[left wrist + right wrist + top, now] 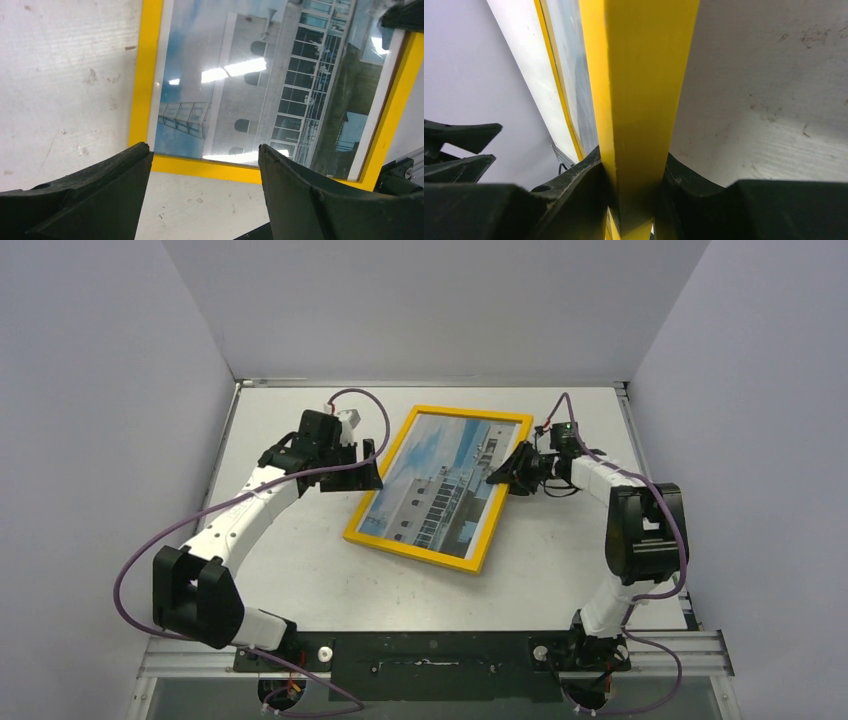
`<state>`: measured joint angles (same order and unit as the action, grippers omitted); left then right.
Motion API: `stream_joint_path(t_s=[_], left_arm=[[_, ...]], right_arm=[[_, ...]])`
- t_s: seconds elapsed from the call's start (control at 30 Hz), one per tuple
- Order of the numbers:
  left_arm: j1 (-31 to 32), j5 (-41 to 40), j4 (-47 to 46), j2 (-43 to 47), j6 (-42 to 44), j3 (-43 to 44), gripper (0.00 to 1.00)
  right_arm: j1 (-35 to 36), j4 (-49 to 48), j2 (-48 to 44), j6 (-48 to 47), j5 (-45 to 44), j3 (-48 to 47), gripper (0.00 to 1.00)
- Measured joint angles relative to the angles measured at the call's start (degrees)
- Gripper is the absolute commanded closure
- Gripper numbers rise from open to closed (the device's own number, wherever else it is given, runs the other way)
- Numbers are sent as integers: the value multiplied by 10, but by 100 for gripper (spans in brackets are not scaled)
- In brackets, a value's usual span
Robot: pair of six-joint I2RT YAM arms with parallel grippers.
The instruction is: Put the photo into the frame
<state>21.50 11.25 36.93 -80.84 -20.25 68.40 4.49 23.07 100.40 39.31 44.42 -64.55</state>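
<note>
the photo (445, 480), a white multi-storey building against blue sky, sits inside the frame (410, 552), with its white margin and the yellow border showing on all four sides. the left wrist view shows it behind a glossy pane that reflects the ceiling lights. the frame is yellow side up at the middle of the counter (300, 560), turned at an angle so that its far end leans to the right and its near end to the left. the right fingers (510, 475) are closed on the frame's right long edge, about halfway along it. in the right wrist view the yellow edge (639, 100) runs straight up between the two dark fingers (574, 190), which press on it from both sides. the left fingers (365, 470) are spread wide just beside the frame's left long edge, a little nearer its near end than its far end. the left wrist view shows both fingers (115, 185) apart with nothing between them, the yellow border (200, 167) and bare counter (65, 90) visible in the gap, so they hold nothing. whether the fingertips brush the frame i cannot tell. the right arm (640, 530) reaches in from the right side, the left arm (240, 520) from the near left, and pale walls (100, 390) close in the counter on three sides.
</note>
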Motion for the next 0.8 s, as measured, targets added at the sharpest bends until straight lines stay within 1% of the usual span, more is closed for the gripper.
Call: stream_joint_path(t_s=[0.1, 0.17, 0.3, 0.43, 0.5, 0.67, 0.8], left_arm=[[-23, 6, 5, -10, -19, -20, 24], [-37, 10, 5, -16, -32, -33, 24], [-56, 12, 2, -20, -53, -68, 24], [-62, 9, 3, -22, -64, -82, 24], [-66, 2, 6, -22, -69, -84, 23], [-84, -19, 8, -14, -89, -108, 23], [-100, -22, 8, -6, -100, -136, 23]], right_arm=[[12, -100, -10, 54, -6, 65, 83], [33, -160, -15, 96, -19, 99, 80], [81, -271, -13, 166, -43, 137, 76], [104, -371, 12, 211, -48, 171, 69], [105, -390, 22, 217, -47, 180, 63], [105, -388, 26, 201, -63, 184, 38], [105, -371, 24, 185, -69, 187, 26]])
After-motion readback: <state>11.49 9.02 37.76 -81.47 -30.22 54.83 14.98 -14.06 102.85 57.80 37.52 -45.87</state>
